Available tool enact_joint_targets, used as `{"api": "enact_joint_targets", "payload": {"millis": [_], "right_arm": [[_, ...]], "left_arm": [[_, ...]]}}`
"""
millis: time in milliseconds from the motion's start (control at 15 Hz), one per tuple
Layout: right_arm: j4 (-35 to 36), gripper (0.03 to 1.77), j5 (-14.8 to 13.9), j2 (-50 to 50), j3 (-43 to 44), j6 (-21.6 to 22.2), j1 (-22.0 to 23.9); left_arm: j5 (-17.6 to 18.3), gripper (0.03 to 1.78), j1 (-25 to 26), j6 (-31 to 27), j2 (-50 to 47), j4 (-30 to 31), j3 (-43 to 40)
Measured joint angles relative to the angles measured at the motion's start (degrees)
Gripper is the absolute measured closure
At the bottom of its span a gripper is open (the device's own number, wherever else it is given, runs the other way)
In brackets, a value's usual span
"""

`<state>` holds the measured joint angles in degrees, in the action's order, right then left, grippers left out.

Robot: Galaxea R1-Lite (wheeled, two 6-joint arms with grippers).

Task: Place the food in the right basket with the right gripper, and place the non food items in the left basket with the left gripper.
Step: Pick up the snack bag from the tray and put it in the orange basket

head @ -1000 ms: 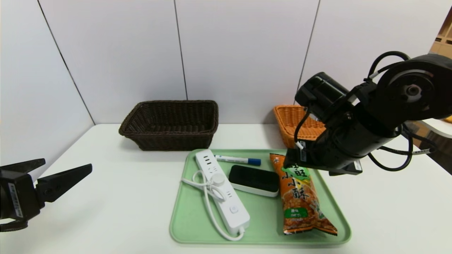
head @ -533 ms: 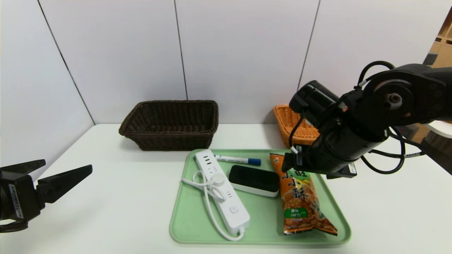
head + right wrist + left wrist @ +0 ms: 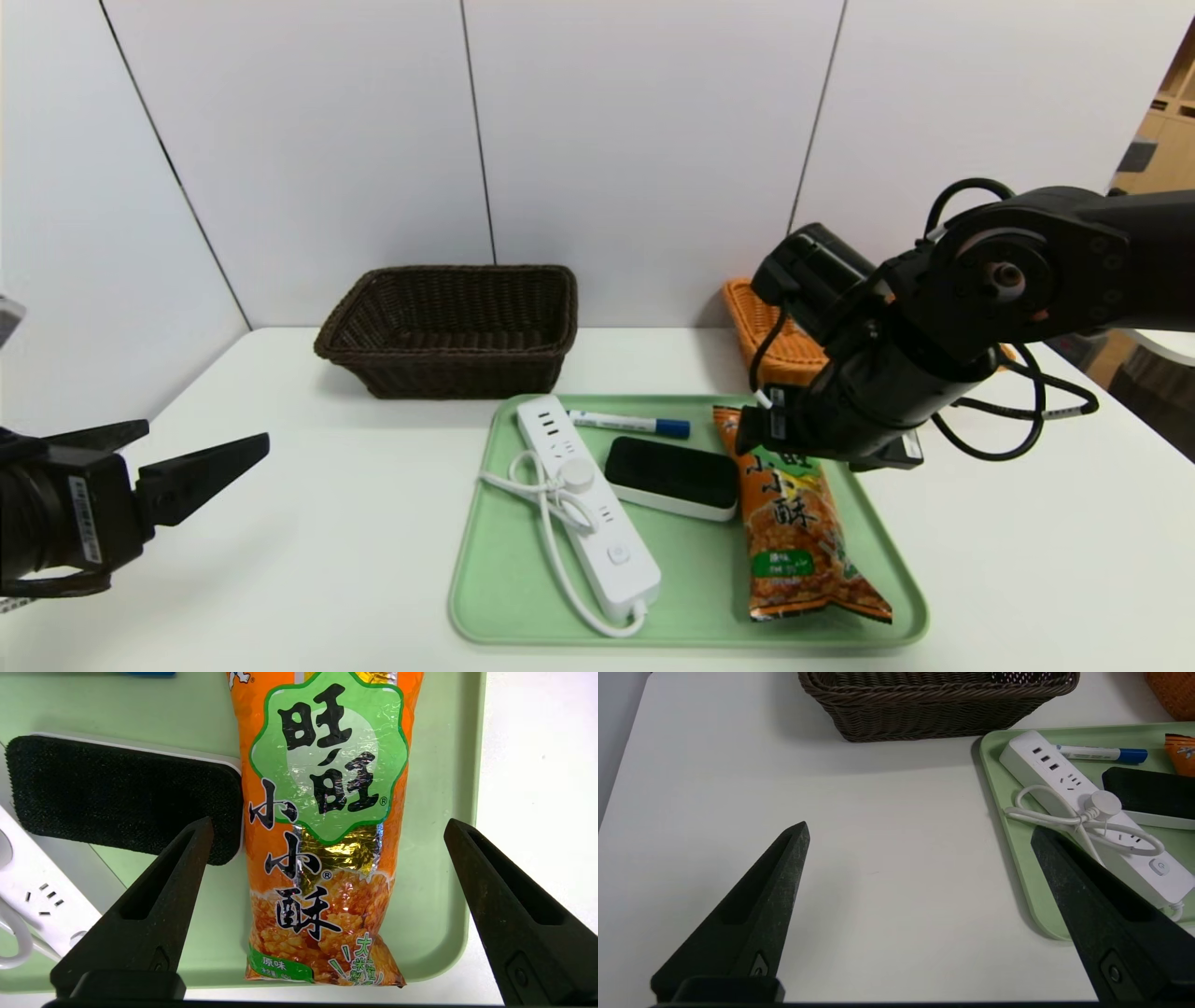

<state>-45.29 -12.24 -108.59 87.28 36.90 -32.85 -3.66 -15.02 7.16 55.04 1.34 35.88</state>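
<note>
1. The black two-fingered left gripper [image 3: 207, 431] had edged inward, jaws wide and holding nothing, above the white counter [image 3: 327, 560].
2. One deep, dark brown wicker basket [image 3: 448, 355] stood behind.
3. One green plastic tray [image 3: 691, 634] held one white corded power strip [image 3: 597, 541], one blue-capped white marker [image 3: 621, 423], one black-topped white eraser [image 3: 672, 476] and one orange snack bag [image 3: 794, 532].
4. The black right gripper [image 3: 328, 821] had shifted over the bag, spread empty, seemingly readying a grasp; one orange-tan wicker basket [image 3: 761, 327] sat behind.
</note>
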Motion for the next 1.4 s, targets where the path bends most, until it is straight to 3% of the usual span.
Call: {"api": "enact_joint_targets", "payload": {"millis": [400, 1400], "right_arm": [[0.11, 0.09, -0.02, -0.52, 0.09, -0.11, -0.41], [3.07, 0.09, -0.10, -2.13, -2.86, -1.65, 1.71]], "left_arm": [[0.35, 0.12, -5.18, -0.09, 6.80, 10.31, -2.00], [0.35, 0.12, -6.25, 0.23, 9.57, 10.75, -2.94]]}}
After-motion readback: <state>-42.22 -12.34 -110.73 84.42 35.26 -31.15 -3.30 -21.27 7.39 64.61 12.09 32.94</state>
